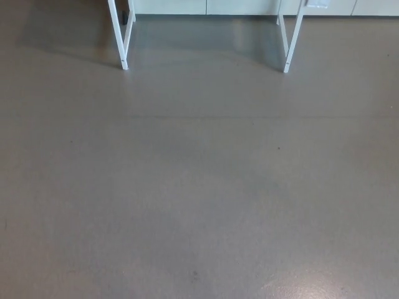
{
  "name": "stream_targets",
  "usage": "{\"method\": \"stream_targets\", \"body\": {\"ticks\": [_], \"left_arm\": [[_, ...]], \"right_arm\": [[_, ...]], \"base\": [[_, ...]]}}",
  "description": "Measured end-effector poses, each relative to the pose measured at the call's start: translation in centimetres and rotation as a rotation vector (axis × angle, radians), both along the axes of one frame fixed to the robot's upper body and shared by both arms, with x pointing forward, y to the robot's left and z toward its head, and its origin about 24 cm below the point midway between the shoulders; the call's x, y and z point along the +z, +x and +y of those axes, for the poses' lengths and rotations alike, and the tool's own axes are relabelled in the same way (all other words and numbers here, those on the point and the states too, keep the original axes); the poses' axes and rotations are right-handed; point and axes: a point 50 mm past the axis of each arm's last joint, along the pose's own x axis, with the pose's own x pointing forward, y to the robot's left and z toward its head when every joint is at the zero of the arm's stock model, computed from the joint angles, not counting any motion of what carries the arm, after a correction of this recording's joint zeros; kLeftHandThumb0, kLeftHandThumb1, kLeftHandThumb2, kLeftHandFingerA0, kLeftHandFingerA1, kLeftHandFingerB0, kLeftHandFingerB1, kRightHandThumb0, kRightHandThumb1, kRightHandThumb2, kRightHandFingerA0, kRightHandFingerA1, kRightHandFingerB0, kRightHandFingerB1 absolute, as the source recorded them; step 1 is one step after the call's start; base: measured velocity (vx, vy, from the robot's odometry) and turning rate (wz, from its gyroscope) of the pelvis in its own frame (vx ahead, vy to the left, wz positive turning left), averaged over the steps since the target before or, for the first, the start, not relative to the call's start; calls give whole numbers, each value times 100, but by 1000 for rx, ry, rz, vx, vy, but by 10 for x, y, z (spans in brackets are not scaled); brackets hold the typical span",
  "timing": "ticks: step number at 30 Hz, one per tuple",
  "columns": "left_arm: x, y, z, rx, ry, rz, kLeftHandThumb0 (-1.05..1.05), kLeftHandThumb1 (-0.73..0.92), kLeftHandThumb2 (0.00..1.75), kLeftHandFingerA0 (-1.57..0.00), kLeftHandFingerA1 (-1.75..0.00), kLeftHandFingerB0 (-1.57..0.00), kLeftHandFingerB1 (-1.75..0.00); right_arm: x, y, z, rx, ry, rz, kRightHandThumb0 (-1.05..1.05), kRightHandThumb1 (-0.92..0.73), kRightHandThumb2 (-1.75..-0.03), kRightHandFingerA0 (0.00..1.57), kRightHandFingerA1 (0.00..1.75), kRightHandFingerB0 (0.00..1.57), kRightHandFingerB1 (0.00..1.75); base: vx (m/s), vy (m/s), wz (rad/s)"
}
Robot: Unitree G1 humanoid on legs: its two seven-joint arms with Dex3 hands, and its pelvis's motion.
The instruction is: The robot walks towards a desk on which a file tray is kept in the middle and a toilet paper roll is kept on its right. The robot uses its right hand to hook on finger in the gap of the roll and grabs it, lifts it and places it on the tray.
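Observation:
Neither the file tray nor the toilet paper roll shows in the head view, and the desk top is out of the picture too. Only the desk's white legs reach into the top of the frame: the left leg [123, 37] and the right leg [291, 40]. Neither of my hands nor any part of my arms is visible.
Grey floor [199, 187] fills nearly the whole picture between me and the desk legs. A pale wall base or cabinet front [206, 6] runs along the top edge behind the legs. A bright reflection lies on the floor at the bottom right [312, 289].

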Motion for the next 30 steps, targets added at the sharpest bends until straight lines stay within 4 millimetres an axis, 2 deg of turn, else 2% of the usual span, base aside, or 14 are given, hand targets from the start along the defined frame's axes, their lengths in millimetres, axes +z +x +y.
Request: {"method": "stream_targets", "body": {"ticks": [1, 2, 3, 4, 5, 7, 8, 9, 10, 12, 14, 15, 16, 30], "left_arm": [[1, 0, 1, 7, -7, -7, -84, 56, 123, -20, -85, -27, -85], [3, 1, 3, 16, -16, -21, -64, 61, 132, -7, -75, 0, -67], [5, 2, 6, 22, -21, -33, -64, 61, 132, -7, -75, 0, -67], [7, 2, 8, 26, -26, -42, -65, 61, 132, -4, -72, 0, -67], [9, 3, 11, 31, -33, -55, -66, 60, 131, -5, -73, 0, -67], [10, 5, 11, 35, -44, -69, -66, 60, 133, -5, -74, 0, -69], [10, 7, 11, 34, -53, -76, -65, 60, 132, -5, -75, 0, -69], [10, 8, 11, 33, -58, -81, -62, 60, 132, -6, -74, 0, -67], [10, 10, 11, 33, -65, -90, -66, 61, 134, -6, -75, 0, -68], [10, 14, 10, 28, -73, -101, -64, 61, 133, -6, -74, 0, -67], [11, 17, 10, 24, -78, -108, -63, 62, 133, -7, -75, 0, -67], [11, 17, 10, 23, -79, -111, -62, 61, 132, -8, -75, 0, -67], [11, 18, 10, 23, -81, -111, -66, 60, 133, -6, -75, 0, -68], [10, 18, 9, 7, -95, -98, -62, 56, 130, -11, -75, 0, -67]], "right_arm": [[1, -1, -1, -12, 16, -14, -69, -48, -85, 2, 26, 6, 22], [1, -3, -1, -25, 36, -24, -72, -52, -91, 3, 40, 4, 27], [0, -5, -1, -26, 45, -22, -72, -52, -91, 3, 40, 4, 27], [-1, -6, -1, -17, 45, -10, -80, -57, -91, 6, 35, 6, 16], [-3, -7, 1, 2, 45, 9, -67, -52, -89, 2, 29, 2, 20], [-3, -7, 1, 6, 67, 10, -71, -54, -91, 0, 29, 0, 19], [-3, -6, 1, 9, 76, 16, -83, -59, -94, 2, 27, 2, 10], [-3, -6, 2, 16, 80, 21, -73, -52, -90, 4, 30, 5, 19], [-3, -4, 2, 27, 83, 29, -85, -56, -89, 7, 27, 7, 8], [-1, 1, 2, 52, 90, 30, -84, -58, -91, 6, 28, 5, 8], [0, 5, 2, 88, 86, 36, -77, -52, -90, 4, 34, 7, 19], [1, 6, 3, 94, 86, 37, -80, -53, -90, 4, 26, 8, 17], [1, 7, 3, 97, 87, 36, -62, -45, -83, 0, 30, 4, 28], [4, 8, -1, 8, 139, -35, -70, -50, -87, 2, 24, 5, 21]], "base": [[0, 0, 0], [0, 0, 0], [0, 0, 0], [0, 0, 0], [0, 0, 0], [0, 0, 0], [0, 0, 0], [0, 0, 0], [0, 0, 0], [0, 0, 0], [0, 0, 0], [0, 0, 0], [0, 0, 0], [19, 3, 4]]}}
